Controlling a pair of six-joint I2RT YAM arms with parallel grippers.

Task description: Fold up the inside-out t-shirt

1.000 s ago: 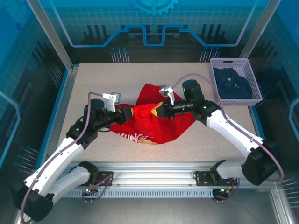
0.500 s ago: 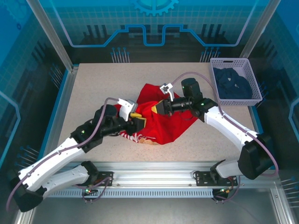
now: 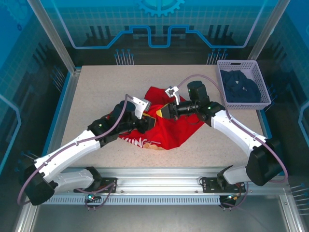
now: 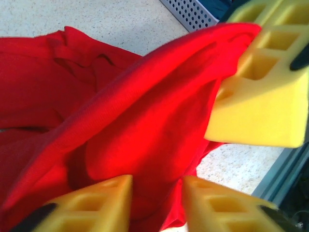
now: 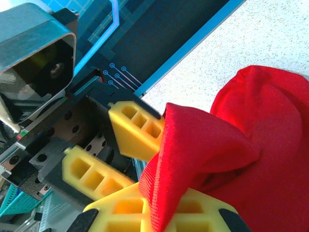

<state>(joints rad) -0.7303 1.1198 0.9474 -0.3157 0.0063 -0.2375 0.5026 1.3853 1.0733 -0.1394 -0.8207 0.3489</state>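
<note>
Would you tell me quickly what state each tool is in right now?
Left tool: open, right at the t-shirt.
Right tool: closed, holding the t-shirt.

**Red cloth on speckled beige**

We see the t-shirt (image 3: pixel 166 128) in bright plain red. It carries white lettering (image 3: pixel 139 141) and a scrap of tan print (image 3: pixel 153 147) at its lower left edge in the top view. The table (image 3: pixel 96 92) is beige with fine dark speckles. At the upper right, a pale perforated basket (image 3: pixel 246 106) holds a dark navy garment (image 3: pixel 241 87). We note the arms (image 3: pixel 72 150) in white with black joints. The fingers are yellow on both the left gripper (image 3: pixel 150 121) and the right gripper (image 3: pixel 163 112). At the top of the frame the walls (image 3: pixel 154 29) are blue with cyan line patterns.
</note>
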